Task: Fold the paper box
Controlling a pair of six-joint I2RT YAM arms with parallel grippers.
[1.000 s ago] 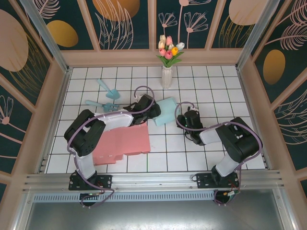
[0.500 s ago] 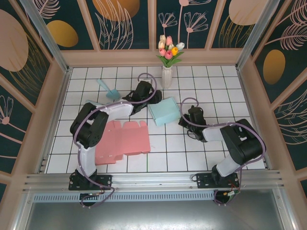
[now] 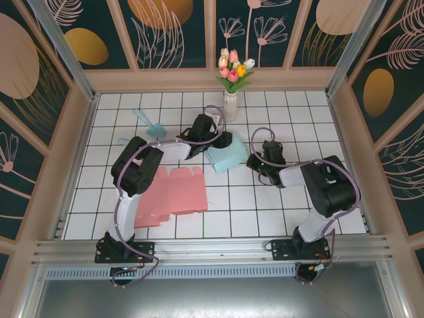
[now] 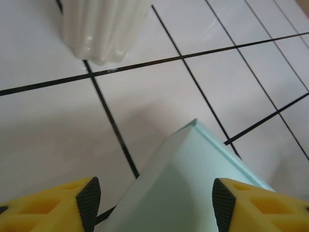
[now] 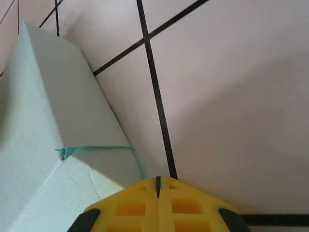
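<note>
The paper box [image 3: 230, 155] is a pale teal carton standing folded up on the tiled table. My left gripper [image 3: 221, 140] hovers over its far edge. In the left wrist view that gripper [image 4: 156, 203] is open, with the box [image 4: 188, 188] lying below and between its black pads [image 4: 89, 202]. My right gripper [image 3: 254, 161] is shut and empty, its tip against the table just off the box's right side. The right wrist view shows the closed fingertips [image 5: 158, 181] beside the box's end flap [image 5: 53, 140].
A flat pink carton blank [image 3: 172, 196] lies in front of the left arm. A white vase of tulips [image 3: 230, 105] stands just behind the box, its base [image 4: 104, 29] close ahead of the left fingers. A teal scoop [image 3: 150, 123] lies at the back left.
My left gripper swung away from the pink blank, back toward the vase, then right over the box's far edge, narrowing a little. My right gripper shut and edged toward the box.
</note>
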